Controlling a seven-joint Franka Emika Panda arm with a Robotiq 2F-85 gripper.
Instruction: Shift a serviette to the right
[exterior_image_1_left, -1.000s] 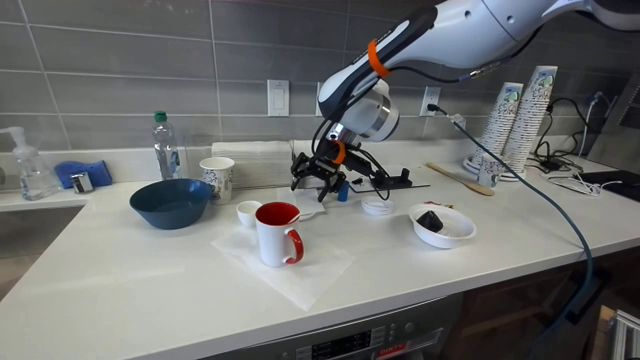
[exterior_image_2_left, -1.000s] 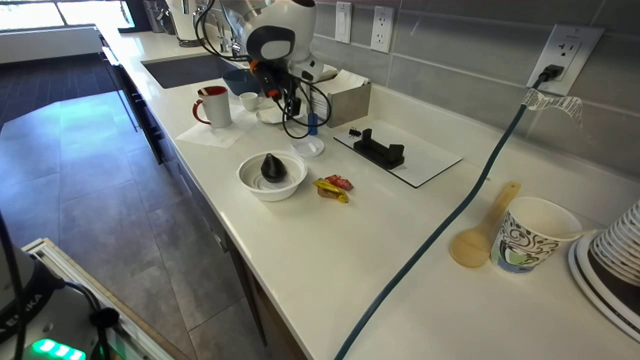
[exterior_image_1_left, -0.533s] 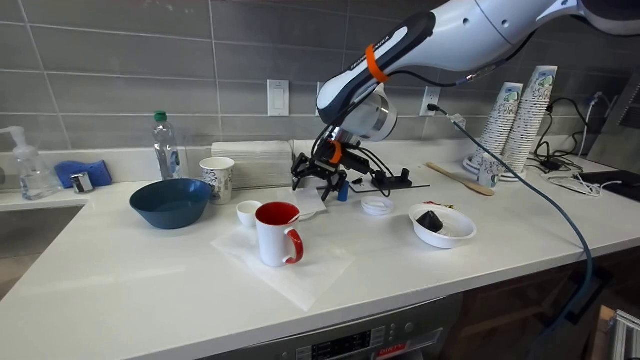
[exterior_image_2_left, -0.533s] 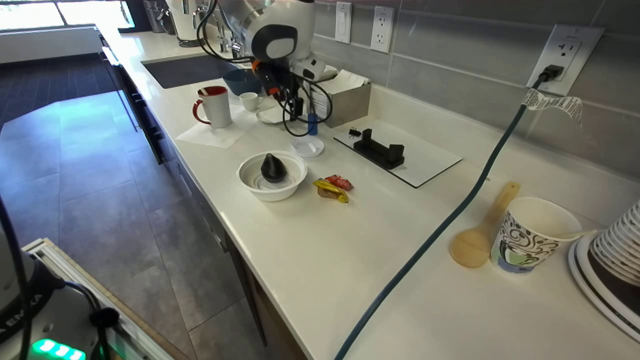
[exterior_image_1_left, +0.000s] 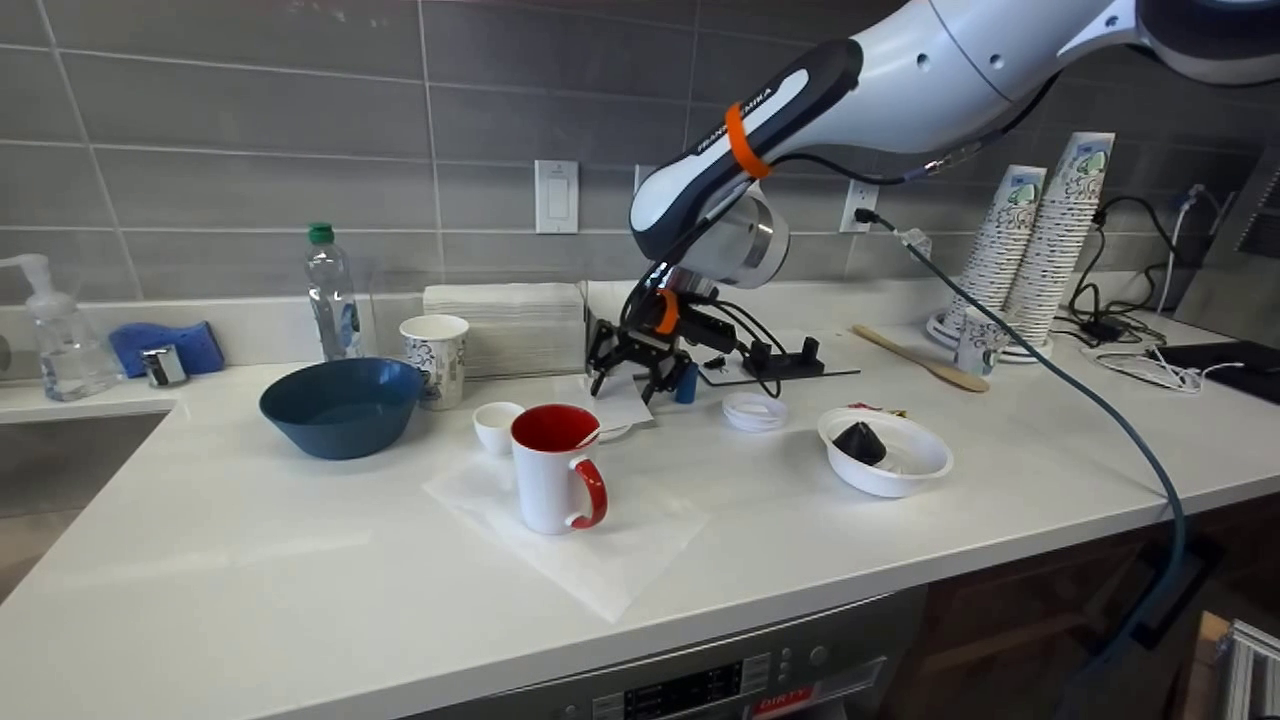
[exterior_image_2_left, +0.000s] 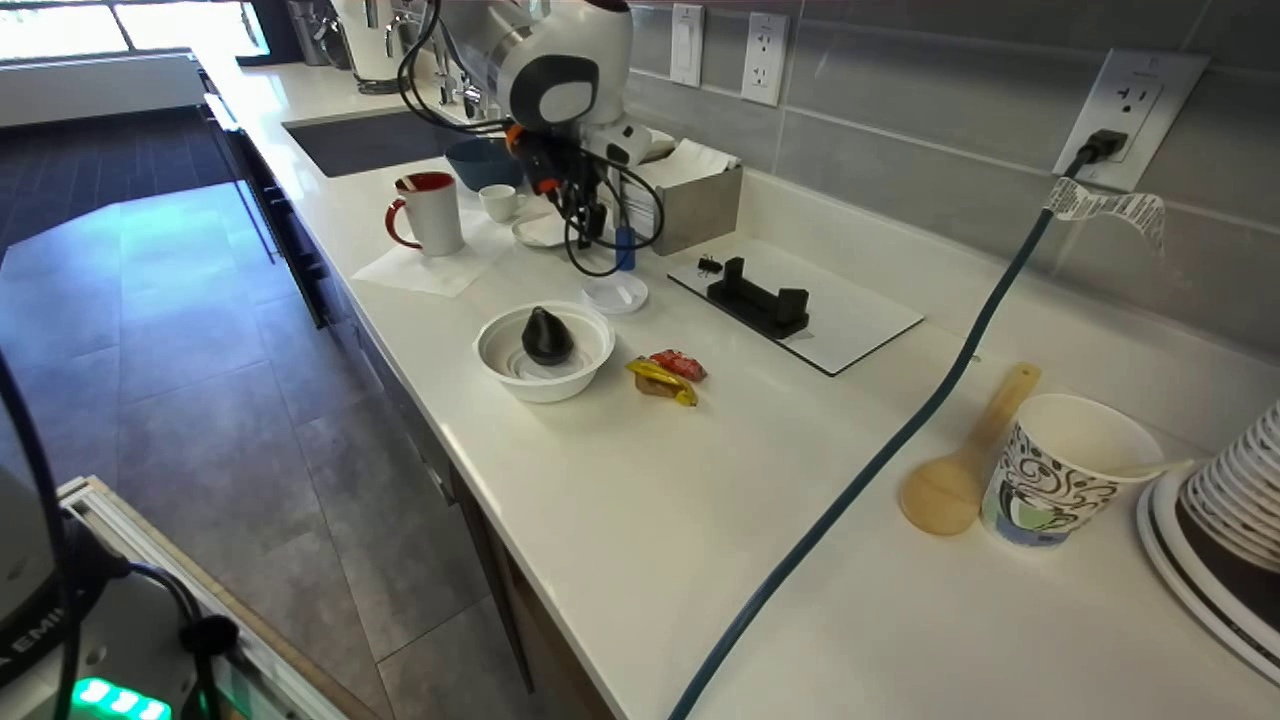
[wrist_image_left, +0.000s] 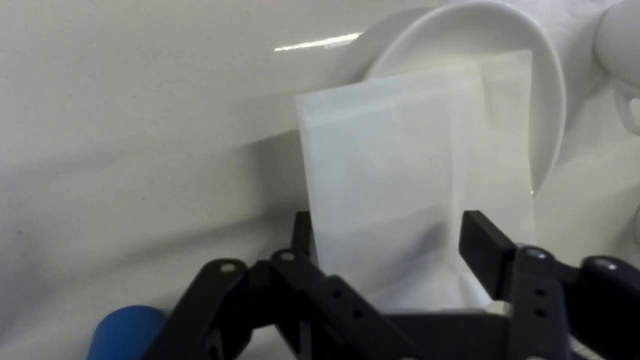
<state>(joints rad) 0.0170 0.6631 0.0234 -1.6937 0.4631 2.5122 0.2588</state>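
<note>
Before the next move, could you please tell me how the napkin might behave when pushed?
The napkin looks thin and creased, so probably light and floppy. Overhanging the dish, it may slide off if nudged.

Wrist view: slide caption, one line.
White serviette overlapping a white dish, seen partly between the fingers of the open gripper; blue object at lower left.

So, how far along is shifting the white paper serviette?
Looks done: reach; black two-fingered pincer is at the white paper serviette.
In hand: lining up the grasp, apparently; its fingers stand apart.
Left: gripping, shifting right, releasing; the serviette lies partly over a round white dish.
</note>
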